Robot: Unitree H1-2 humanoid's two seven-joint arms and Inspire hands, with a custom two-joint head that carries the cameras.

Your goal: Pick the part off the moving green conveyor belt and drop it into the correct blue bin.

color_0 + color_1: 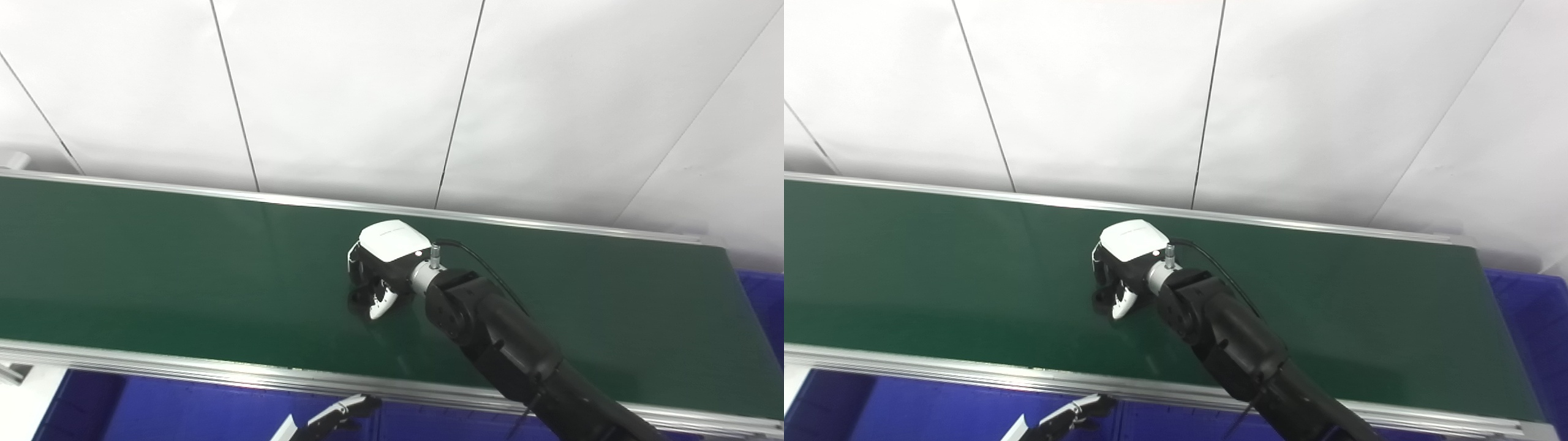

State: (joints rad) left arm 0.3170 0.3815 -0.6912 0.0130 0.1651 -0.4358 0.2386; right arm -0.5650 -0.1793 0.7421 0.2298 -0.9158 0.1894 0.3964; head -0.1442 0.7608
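Observation:
My right hand [380, 263], white-backed on a black arm, rests on the middle of the green conveyor belt [153, 263]. Its fingers curl downward and the white-tipped thumb [381, 305] closes in from below. Between them sits no part on the belt, only the dark of the hand and its shadow. My left hand [337, 418] shows only at the bottom edge, below the belt's front rail, with its fingers stretched out and nothing in them.
A blue bin [762, 306] stands past the belt's right end, and another blue bin [184, 410] lies below the front rail. Aluminium rails [184, 366] edge the belt. White wall panels rise behind it.

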